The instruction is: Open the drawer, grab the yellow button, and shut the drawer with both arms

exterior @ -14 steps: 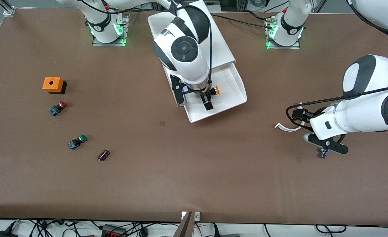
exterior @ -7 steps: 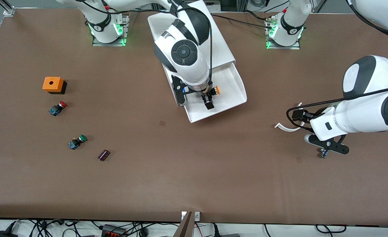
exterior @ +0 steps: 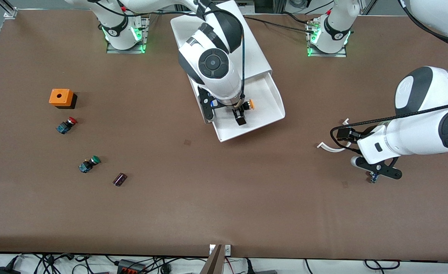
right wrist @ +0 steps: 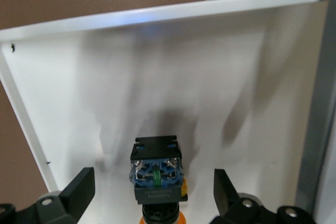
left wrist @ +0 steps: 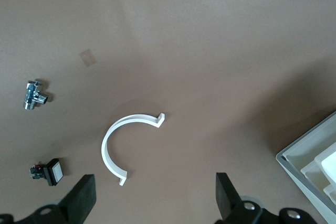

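The top drawer [exterior: 274, 111] stands pulled out of the white cabinet [exterior: 255, 57]. In its tray lies the button [exterior: 250, 104] with its orange cap; the right wrist view shows its black-and-blue body [right wrist: 156, 174]. My right gripper [exterior: 239, 113] hangs low over the tray, open, its fingers [right wrist: 80, 188] standing on either side of the button [right wrist: 156, 174] without touching it. My left gripper [left wrist: 155, 199] is open and holds nothing, over bare table toward the left arm's end, beside a white C-shaped piece [left wrist: 122, 148].
Toward the right arm's end lie an orange box [exterior: 61, 97], a red-capped button [exterior: 66, 125], a green-capped button [exterior: 89, 164] and a small dark block [exterior: 119, 179]. Near the C-shaped piece [exterior: 332, 147] lie a metal fitting [left wrist: 34, 94] and a small black switch [left wrist: 48, 171].
My right gripper has shifted slightly toward the cabinet over the button, staying open. The left arm has drifted a little; nothing was grasped.
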Robot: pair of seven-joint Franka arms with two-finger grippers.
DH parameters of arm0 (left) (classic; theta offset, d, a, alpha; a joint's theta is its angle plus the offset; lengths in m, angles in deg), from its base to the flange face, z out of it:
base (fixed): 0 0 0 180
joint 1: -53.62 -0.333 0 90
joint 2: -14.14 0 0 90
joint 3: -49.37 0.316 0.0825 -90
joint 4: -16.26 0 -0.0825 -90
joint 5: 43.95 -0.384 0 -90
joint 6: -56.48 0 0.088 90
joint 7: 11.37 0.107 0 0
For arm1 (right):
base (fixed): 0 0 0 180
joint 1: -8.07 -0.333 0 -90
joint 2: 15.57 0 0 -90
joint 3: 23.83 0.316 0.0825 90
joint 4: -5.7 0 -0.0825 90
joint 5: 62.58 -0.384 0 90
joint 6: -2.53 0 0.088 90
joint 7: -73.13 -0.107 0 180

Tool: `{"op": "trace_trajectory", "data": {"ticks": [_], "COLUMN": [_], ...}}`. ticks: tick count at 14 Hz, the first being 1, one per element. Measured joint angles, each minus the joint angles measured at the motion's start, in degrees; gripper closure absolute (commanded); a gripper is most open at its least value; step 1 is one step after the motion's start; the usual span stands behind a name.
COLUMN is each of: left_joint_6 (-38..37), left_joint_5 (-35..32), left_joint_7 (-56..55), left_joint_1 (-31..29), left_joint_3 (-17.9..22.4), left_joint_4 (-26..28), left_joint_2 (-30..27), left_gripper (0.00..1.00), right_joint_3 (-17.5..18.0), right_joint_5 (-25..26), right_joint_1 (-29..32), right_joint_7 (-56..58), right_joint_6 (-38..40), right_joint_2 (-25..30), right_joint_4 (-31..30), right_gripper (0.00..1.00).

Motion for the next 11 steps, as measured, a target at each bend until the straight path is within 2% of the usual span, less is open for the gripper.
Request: {"op": "trace_trajectory", "data": {"ticks": [1, 3, 5, 6, 7, 9, 11], "left_joint_6": [0.0, 0.1, 0.1, 0.1, 0.2, 0.2, 0.2], "left_joint_5": [0.0, 0.0, 0.0, 0.0, 0.0, 0.0, 0.0], "left_joint_7": [0.0, -0.1, -0.1, -0.1, -0.1, -0.2, -0.2], "left_joint_1": [0.0, 0.0, 0.0, 0.0, 0.0, 0.0, 0.0], "left_joint_3": [0.0, 0.0, 0.0, 0.0, 0.0, 0.0, 0.0], "left_joint_4": [0.0, 0.0, -0.1, -0.1, -0.1, -0.1, -0.1], "left_joint_2": [0.0, 0.0, 0.0, 0.0, 0.0, 0.0, 0.0], "left_gripper": [0.00, 0.00, 0.00, 0.00, 0.00, 0.00, 0.00], "right_joint_3": [0.0, 0.0, 0.0, 0.0, 0.0, 0.0, 0.0], "right_joint_5": [0.0, 0.0, -0.2, -0.6, -0.9, -1.0, -1.1], "right_joint_1": [0.0, 0.0, 0.0, 0.0, 0.0, 0.0, 0.0], "right_joint_7": [0.0, 0.0, 0.0, 0.0, 0.0, 0.0, 0.0], "right_joint_6": [0.0, 0.0, 0.0, 0.0, 0.0, 0.0, -0.1], "right_joint_2": [0.0, -0.1, -0.3, -0.3, -0.3, -0.3, -0.3], "right_joint_4": [0.0, 0.0, 0.0, 0.0, 0.0, 0.0, 0.0], "right_gripper": [0.28, 0.37, 0.58, 0.73, 0.84, 0.92, 0.95]}}
